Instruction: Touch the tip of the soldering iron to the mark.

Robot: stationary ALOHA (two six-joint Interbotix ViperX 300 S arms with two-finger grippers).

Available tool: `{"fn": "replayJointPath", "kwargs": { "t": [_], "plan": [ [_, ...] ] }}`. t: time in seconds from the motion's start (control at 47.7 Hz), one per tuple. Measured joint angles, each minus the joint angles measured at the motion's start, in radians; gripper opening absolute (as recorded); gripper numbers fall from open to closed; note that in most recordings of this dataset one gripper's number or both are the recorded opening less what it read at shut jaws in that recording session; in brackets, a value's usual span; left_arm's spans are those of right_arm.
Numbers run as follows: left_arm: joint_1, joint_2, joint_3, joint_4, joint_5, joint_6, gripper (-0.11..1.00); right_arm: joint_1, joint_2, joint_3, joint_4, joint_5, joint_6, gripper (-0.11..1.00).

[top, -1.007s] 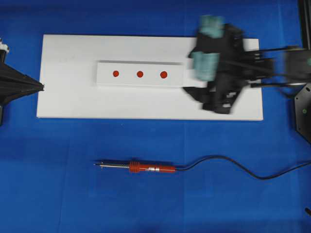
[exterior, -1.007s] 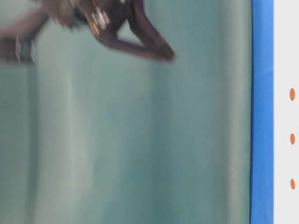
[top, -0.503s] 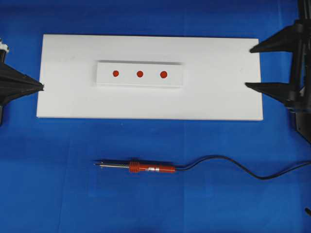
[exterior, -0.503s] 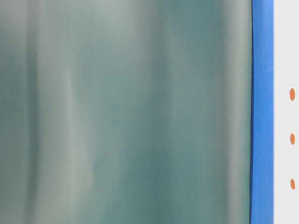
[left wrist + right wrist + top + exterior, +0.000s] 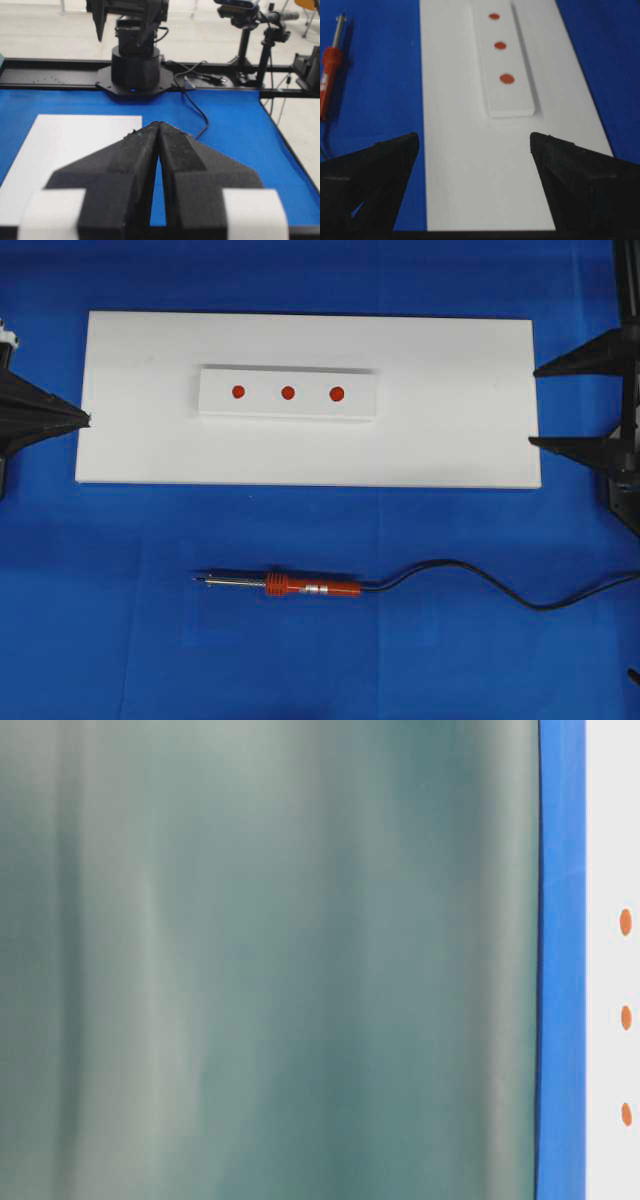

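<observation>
The soldering iron (image 5: 285, 586) lies flat on the blue table cover (image 5: 120, 640) at 6 o'clock of the white board (image 5: 450, 440), well apart from it. Its tip points to 9 o'clock and its black cord (image 5: 480, 580) trails off toward 3 o'clock. The mark (image 5: 337, 394) is the 3 o'clock dot of 3 red dots on the raised white strip (image 5: 290, 412).

Risks, as judged from this layout:
1. The handle is slim and round. An off-centre pinch may roll it or swing the tip off line.
2. The cord may drag during the lift and twist the iron in the grasp.
3. The 3 dots look alike. A tip lowered on either smaller dot (image 5: 288, 393) misses the target.
4. The strip sits proud of the board. A low approach may strike its edge.

The right gripper (image 5: 570, 406) hangs at the 3 o'clock end of the board, jaws spread wide, holding and touching nothing. The left gripper (image 5: 78, 420) sits at the 9 o'clock edge of the board, fingers pressed together, holding nothing.
</observation>
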Motion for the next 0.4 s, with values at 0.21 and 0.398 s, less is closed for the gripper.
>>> {"fn": "replayJointPath", "kwargs": {
  "t": [0.21,0.398],
  "plan": [
    [-0.002,0.002,0.003,0.0,0.0,0.0,0.0,0.0,-0.005,0.032,0.0,-0.041,0.0,0.87],
    [-0.002,0.002,0.003,0.0,0.0,0.0,0.0,0.0,-0.006,0.034,0.002,-0.044,0.0,0.87]
  ]
}}
